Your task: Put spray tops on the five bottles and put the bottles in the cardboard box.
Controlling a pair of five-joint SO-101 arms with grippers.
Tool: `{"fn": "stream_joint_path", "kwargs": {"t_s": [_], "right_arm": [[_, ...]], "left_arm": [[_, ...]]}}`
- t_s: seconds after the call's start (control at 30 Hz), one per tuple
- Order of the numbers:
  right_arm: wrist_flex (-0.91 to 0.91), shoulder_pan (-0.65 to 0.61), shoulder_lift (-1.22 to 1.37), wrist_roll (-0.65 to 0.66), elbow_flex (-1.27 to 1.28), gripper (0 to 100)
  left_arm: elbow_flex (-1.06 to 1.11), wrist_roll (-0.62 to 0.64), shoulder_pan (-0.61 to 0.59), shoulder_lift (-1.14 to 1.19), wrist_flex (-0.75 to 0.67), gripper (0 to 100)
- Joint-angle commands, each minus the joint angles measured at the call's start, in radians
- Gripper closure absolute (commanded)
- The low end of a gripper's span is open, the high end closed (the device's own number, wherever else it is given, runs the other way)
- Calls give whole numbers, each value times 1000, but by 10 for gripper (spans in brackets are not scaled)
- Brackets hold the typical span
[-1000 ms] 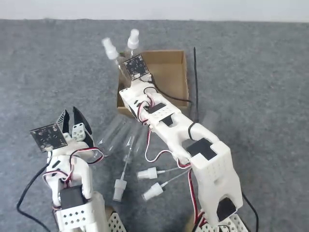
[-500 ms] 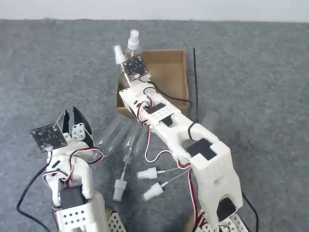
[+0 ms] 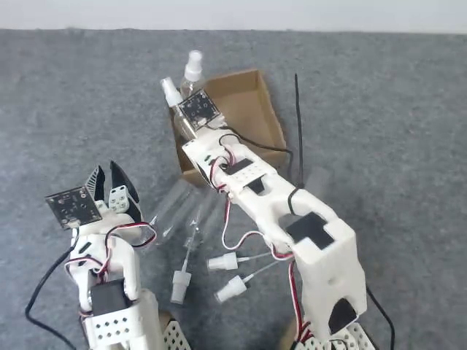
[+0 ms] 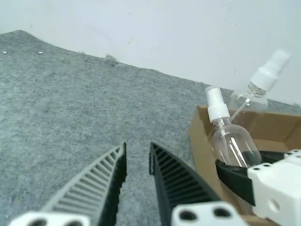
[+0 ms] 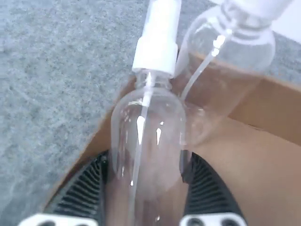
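Note:
My right gripper (image 5: 146, 200) is shut on a clear bottle (image 5: 146, 132) with a white spray top (image 3: 170, 92), held at the left wall of the cardboard box (image 3: 244, 113). A second capped bottle (image 3: 192, 67) stands tilted at the box's far left corner, touching the held one (image 4: 231, 141). Two clear uncapped bottles (image 3: 174, 200) lie on the carpet between the arms. Three loose spray tops (image 3: 223, 261) lie nearer the arm bases. My left gripper (image 3: 106, 169) hovers nearly shut and empty at the near left, its ribbed fingers (image 4: 101, 188) aimed at the box.
Grey carpet (image 3: 379, 109) covers the table, with free room to the right and far left. A black cable tie (image 3: 298, 124) on my right arm sticks up beside the box's right wall. A white wall (image 4: 141, 28) rises beyond the far edge.
The right arm closed its gripper on the bottle at the box's left wall. The box turned and the other capped bottle shifted left. The left arm stayed still.

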Motion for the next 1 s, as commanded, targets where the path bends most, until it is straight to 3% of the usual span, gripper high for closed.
{"fn": "stream_joint_path", "kwargs": {"t_s": [0.0,0.43,0.97], "right_arm": [[-1,-18,-150,18,21,968],[-1,-13,-282,20,40,968],[-1,-24,-771,20,400,969]], "left_arm": [[-12,-8,2,-14,-20,923],[-12,-9,2,-14,-23,923],[-12,-2,-5,-15,-55,923]]}}
